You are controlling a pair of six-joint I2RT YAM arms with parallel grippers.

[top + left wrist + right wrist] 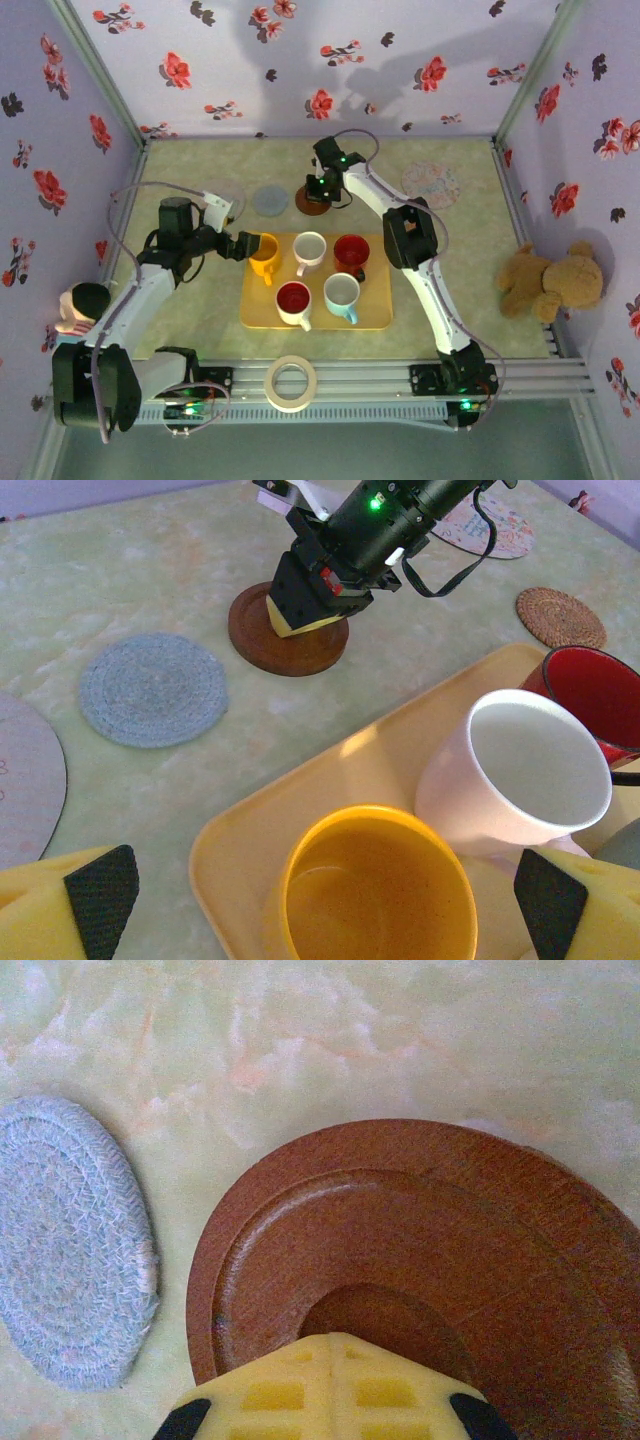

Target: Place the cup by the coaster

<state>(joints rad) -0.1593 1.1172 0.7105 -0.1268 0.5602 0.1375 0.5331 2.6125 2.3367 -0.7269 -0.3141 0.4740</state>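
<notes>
The left hand (325,900) is above and to the left of the yellow cup (378,895) wide open, ready to grasp, while beyond that cup the closed right hand (310,605) is seemingly pinning the brown coaster (400,1250).

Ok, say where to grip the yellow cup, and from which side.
Best grip the yellow cup across its round wall from the left, where the open left end effector faces it: it stands upright, and the white cup crowds its right.

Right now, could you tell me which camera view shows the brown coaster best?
The right wrist view: the brown coaster is close, its ridges clear. The left wrist view shows it smaller, under the right gripper; the top view shows it tiny, partly covered.
</notes>
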